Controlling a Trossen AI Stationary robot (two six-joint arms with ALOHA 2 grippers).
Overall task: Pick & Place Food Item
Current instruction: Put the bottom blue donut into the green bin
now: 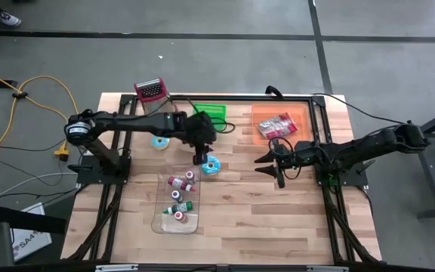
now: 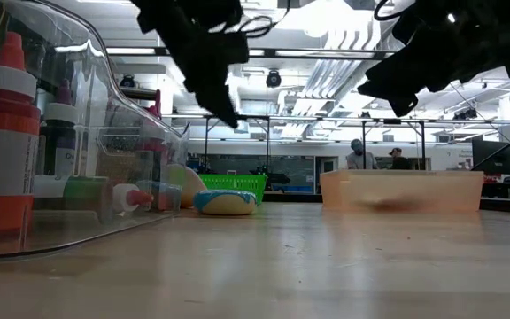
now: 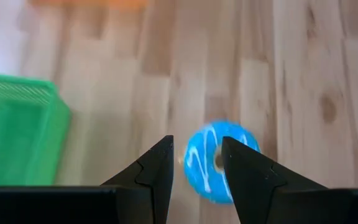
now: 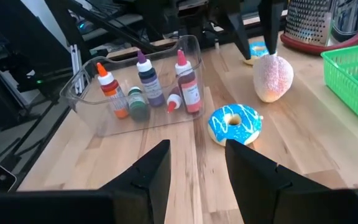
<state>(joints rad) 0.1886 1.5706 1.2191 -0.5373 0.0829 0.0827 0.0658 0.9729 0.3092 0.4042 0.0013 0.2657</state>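
A blue-iced donut with white stripes (image 1: 211, 166) lies flat on the wooden table near its middle; the right wrist view shows the donut (image 4: 235, 123) too. My left gripper (image 1: 200, 157) hangs open just above it, pointing steeply down. In the left wrist view the donut (image 3: 219, 162) shows in and beyond the gap between the left gripper's (image 3: 197, 168) fingers, which stay clear of it. In the low view the left gripper (image 2: 227, 111) is well above the donut (image 2: 226, 202). My right gripper (image 1: 270, 162) waits open to the donut's right, above the table.
A clear bin of small bottles (image 1: 178, 200) sits near the donut. A pale pink round fruit (image 4: 273, 78) lies toward the left. A green basket (image 1: 211, 113), an orange tray with packets (image 1: 282, 121) and a red grater (image 1: 149, 91) stand at the far edge.
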